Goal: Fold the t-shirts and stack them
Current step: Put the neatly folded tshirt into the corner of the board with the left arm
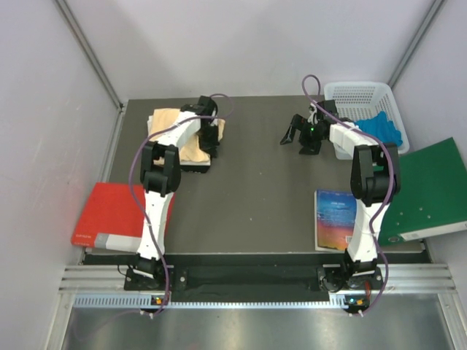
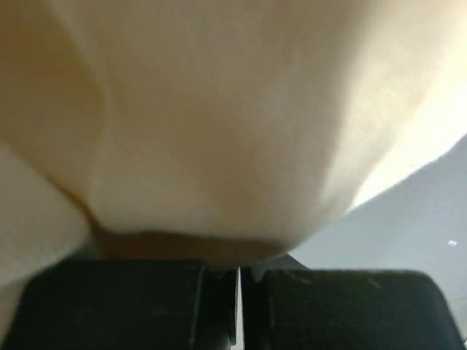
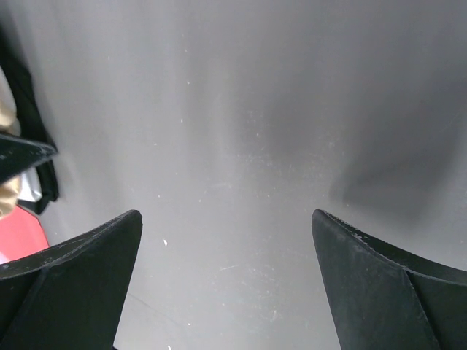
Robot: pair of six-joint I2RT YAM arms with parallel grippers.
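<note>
The pale peach-yellow t-shirt [image 1: 182,131] lies folded at the back left of the dark table [image 1: 255,182]. A white cloth edge [image 1: 150,125], seemingly the white t-shirt, shows under its left side; no print is visible. My left gripper [image 1: 206,146] is at the peach shirt's right edge. In the left wrist view the peach cloth [image 2: 219,109] fills the frame, and the left gripper [image 2: 238,271] is shut beside a bulge of it. My right gripper [image 1: 292,131] is open and empty over bare table at the back right, also seen in its wrist view [image 3: 226,215].
A white basket [image 1: 357,93] holding something blue [image 1: 383,127] stands at the back right. A green folder [image 1: 430,189] overhangs the right edge. A blue book [image 1: 336,219] lies at the front right. A red book [image 1: 109,215] lies at the front left.
</note>
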